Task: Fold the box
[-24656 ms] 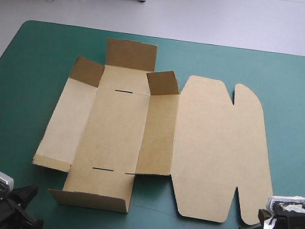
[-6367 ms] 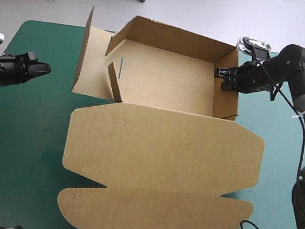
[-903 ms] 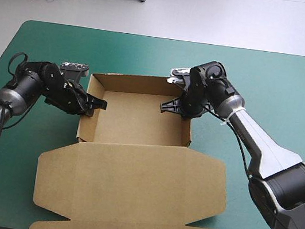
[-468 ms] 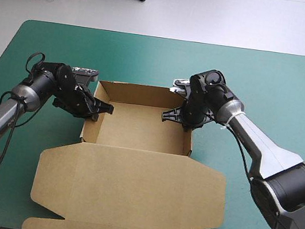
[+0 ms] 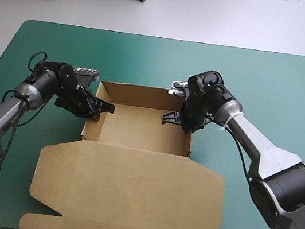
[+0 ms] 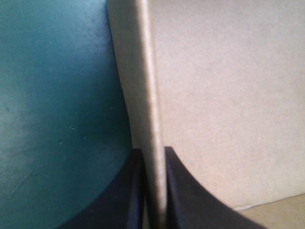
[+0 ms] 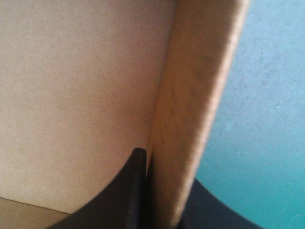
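your left jaws clenched on one wall of the box [image 5: 138, 128], right jaws gripping the opposite wall, lid [image 5: 128, 195] flat

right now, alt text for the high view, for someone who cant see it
A brown box stands as an open tray on a teal-green table, its lid lying flat toward the near edge. The left tool is clamped on the tray's left wall and the right tool on its right wall.

Matt brown board box [image 5: 127, 198], smooth teal-green cover [image 5: 262, 79], faintly scuffed
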Robot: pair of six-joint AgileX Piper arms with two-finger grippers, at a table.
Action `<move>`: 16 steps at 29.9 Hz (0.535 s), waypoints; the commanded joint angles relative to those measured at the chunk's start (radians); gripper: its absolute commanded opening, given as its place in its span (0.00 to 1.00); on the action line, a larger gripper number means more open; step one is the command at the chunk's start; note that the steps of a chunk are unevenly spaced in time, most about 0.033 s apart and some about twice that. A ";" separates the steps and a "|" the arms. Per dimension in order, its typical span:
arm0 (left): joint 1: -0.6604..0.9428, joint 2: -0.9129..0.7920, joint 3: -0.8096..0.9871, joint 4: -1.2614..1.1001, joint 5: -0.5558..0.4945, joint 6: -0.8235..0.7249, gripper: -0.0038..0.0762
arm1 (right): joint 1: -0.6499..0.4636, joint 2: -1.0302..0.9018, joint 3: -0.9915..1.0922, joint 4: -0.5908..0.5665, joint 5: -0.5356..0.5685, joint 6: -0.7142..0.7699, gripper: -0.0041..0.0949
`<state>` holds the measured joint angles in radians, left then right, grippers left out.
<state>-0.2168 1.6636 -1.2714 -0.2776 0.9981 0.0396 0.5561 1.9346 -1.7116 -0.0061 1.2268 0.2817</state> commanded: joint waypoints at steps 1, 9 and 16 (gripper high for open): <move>-0.034 -0.011 -0.005 -0.164 0.023 0.036 0.17 | 0.020 -0.048 -0.026 -0.010 -0.032 -0.048 0.27; -0.034 -0.011 -0.005 -0.152 0.034 0.036 0.43 | 0.020 -0.048 -0.028 -0.087 0.022 -0.046 0.52; -0.034 -0.013 -0.092 -0.152 0.064 0.036 0.46 | 0.020 -0.048 -0.028 -0.087 0.022 -0.041 0.57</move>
<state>-0.2392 1.6924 -1.2975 -0.3688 1.0583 0.0749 0.5725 1.9393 -1.7116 -0.0898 1.2392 0.2485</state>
